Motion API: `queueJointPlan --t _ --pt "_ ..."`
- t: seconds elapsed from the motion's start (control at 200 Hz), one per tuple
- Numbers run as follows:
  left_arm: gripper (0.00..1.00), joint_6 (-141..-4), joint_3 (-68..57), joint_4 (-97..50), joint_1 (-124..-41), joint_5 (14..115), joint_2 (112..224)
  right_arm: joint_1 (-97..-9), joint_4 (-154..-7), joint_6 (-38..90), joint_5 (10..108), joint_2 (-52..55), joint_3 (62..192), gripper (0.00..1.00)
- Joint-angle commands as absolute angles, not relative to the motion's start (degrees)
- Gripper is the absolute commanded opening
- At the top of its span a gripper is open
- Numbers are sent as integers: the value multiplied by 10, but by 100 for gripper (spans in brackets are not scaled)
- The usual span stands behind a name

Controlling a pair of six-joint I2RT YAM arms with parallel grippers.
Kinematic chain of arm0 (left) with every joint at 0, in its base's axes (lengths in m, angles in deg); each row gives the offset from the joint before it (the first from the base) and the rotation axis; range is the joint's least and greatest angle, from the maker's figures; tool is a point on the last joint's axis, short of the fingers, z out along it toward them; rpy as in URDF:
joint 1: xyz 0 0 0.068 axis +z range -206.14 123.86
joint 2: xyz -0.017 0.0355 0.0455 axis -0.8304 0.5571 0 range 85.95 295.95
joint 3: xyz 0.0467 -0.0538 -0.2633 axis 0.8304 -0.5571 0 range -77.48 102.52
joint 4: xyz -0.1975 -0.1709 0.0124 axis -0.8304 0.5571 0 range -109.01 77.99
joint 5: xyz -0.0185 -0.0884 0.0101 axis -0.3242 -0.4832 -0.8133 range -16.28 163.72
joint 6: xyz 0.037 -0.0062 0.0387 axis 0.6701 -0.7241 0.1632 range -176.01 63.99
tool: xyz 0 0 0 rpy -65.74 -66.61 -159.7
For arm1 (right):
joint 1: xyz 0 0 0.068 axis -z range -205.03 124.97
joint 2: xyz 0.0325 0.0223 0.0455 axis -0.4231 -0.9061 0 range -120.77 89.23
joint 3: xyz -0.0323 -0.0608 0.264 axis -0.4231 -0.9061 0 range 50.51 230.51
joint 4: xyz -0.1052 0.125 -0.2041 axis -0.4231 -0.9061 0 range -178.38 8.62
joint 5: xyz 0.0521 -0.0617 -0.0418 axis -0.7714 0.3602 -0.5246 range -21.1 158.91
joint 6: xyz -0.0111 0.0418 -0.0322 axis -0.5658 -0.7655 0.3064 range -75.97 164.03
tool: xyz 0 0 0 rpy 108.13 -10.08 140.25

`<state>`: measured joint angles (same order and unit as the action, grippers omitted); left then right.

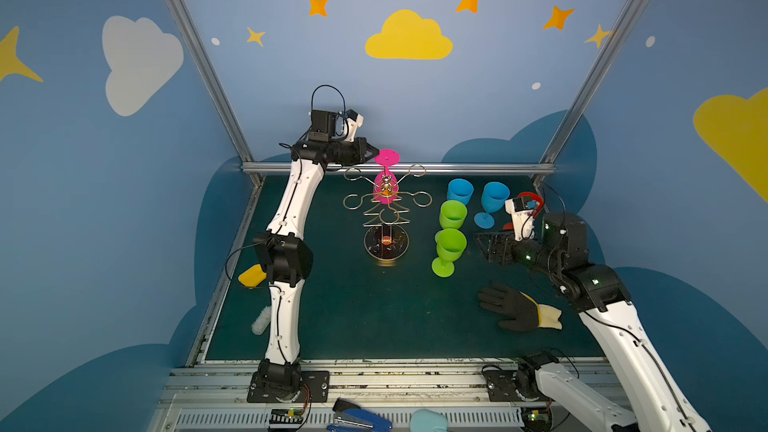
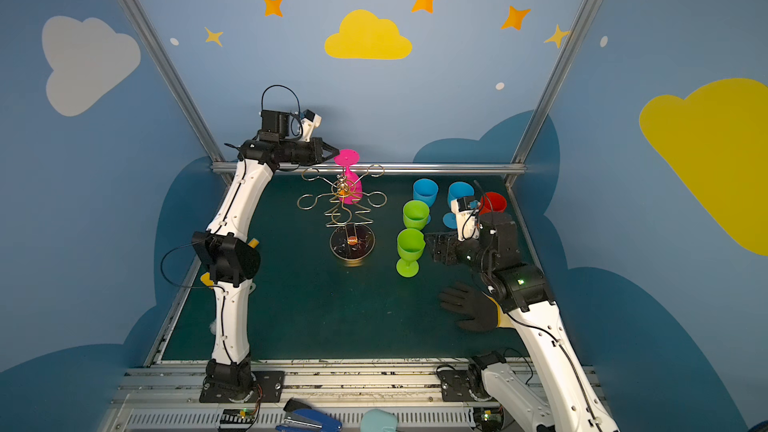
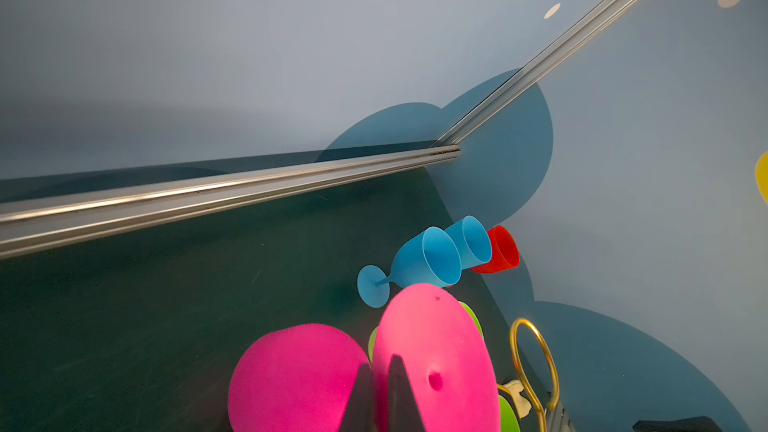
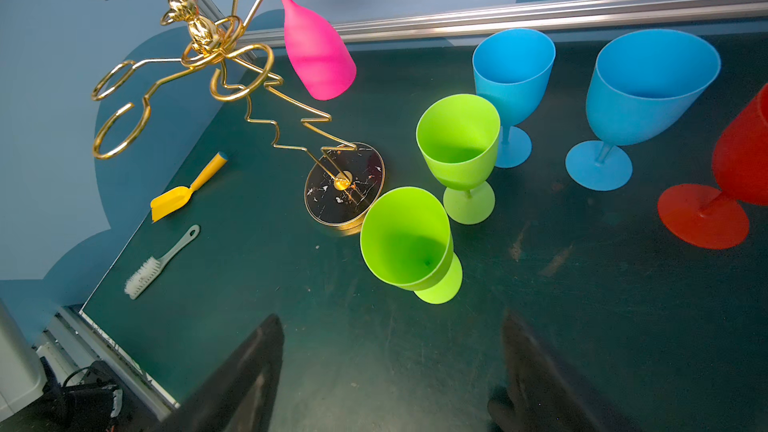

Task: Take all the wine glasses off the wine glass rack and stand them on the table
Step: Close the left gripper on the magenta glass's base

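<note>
One pink wine glass (image 4: 316, 56) hangs inverted at the wine glass rack (image 1: 385, 245)'s 12 o'clock. Your left gripper (image 1: 374, 154) pinches its foot from 9 o'clock, likely to slide it out; your right gripper (image 4: 392, 320) gapes, idle.

The wine glass (image 4: 318, 56) is pink, the rack (image 4: 201, 33) gold wire with a black, white-veined base. Surface (image 4: 291, 326) dark green. Glove (image 1: 511, 309) black with a pale yellow cuff. Scoop (image 4: 174, 201) yellow.

No text, label, brand name, number or sign can be read in any view. One small white mark (image 1: 304, 145) stands on the black housing near the wrist of the white left arm (image 1: 297, 197), seen in both top views. It is too small to read.
</note>
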<state>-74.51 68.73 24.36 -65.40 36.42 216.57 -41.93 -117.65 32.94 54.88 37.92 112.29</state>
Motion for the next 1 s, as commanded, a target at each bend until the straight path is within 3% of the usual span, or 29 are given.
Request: queueJointPlan --t 0.0,0.551,0.591,0.746,0.861,0.996 --pt "3 -741 695 260 -654 364 2169 -416 -1182 336 556 390 1120 81" --pt "4 -818 692 204 -636 276 2153 -412 -1182 339 555 392 1124 81" --pt "11 -813 692 209 -636 280 2153 -411 -1181 340 555 392 1124 81" --pt "60 -769 693 240 -643 308 2157 -411 -1179 341 553 390 1125 81" --pt "70 -722 696 263 -654 344 2166 -411 -1179 342 552 387 1130 81" --pt "74 -696 711 278 -662 341 2185 -411 -1180 343 553 385 1134 81"
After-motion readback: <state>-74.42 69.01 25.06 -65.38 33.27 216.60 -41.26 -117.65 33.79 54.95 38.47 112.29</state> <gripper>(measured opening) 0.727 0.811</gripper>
